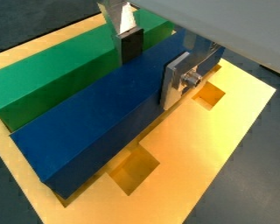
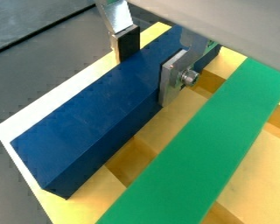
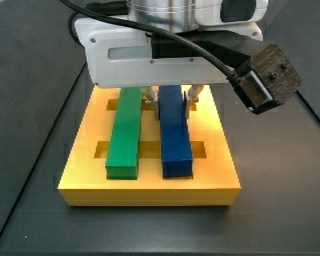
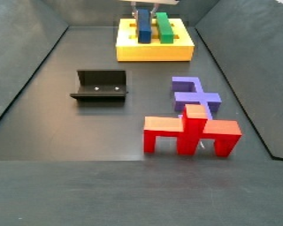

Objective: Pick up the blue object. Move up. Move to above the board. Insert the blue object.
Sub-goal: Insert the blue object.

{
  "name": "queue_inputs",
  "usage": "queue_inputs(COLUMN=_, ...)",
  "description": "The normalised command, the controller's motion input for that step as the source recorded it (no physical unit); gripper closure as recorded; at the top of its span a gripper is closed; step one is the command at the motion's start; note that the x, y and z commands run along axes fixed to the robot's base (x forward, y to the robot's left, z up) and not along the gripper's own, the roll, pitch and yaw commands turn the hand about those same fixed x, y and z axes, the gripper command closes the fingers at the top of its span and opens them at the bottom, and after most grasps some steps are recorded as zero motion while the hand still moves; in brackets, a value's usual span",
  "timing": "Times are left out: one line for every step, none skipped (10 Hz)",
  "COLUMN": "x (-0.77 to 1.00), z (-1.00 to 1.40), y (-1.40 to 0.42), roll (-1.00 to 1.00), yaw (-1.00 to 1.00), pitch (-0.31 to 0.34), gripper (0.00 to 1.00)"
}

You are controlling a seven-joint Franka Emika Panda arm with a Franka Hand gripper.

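— Starting nearest the camera and using the board as the landmark, what is there?

— In a side view, closest of all stands a red blocky piece with legs [image 4: 191, 133], well in front of the large flat yellow rectangular board [image 4: 155, 49]. Just behind it lies a shorter purple-blue E-shaped block [image 4: 193, 93], and off to one side of that the dark L-shaped fixture on its base plate [image 4: 100, 86], all on the dark floor and well apart from the board.

— And on the board itself?

— Two long bars are side by side along its length. The long straight dark blue rectangular bar [image 3: 174, 130] is held raised over the board, parallel to the green rectangular bar [image 3: 125, 130], with a strip of yellow showing between them. Small rectangular cut-outs [image 1: 134, 168] show in the yellow surface beside the blue bar.

— Where is your gripper?

— My gripper [image 1: 152, 59] is over the middle of the board, right at the blue bar. In both wrist views my flat silver fingers [image 2: 174, 78] stand one on each long side of the bar, the dark pads against its faces, so my jaws are clamped on the blue bar.
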Motion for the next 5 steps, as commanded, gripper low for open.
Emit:
queue_inputs(x=0.18, z=-0.3, y=0.0, roll=0.18, yaw=0.0, pitch=0.057, gripper=1.0)
queue_inputs(x=0.2, z=-0.25, y=0.0, roll=0.07, yaw=0.0, pitch=0.086, gripper=1.0)
queue_inputs(x=0.08, z=-0.28, y=-0.06, roll=0.11, yaw=0.0, pitch=0.099, gripper=1.0)
queue_inputs(x=0.0, z=-0.29, y=-0.12, roll=0.11, yaw=-0.05, pitch=0.116, gripper=1.0)
queue_inputs(x=0.0, z=-0.24, y=-0.21, roll=0.14, yaw=-0.1, pitch=0.127, gripper=1.0)
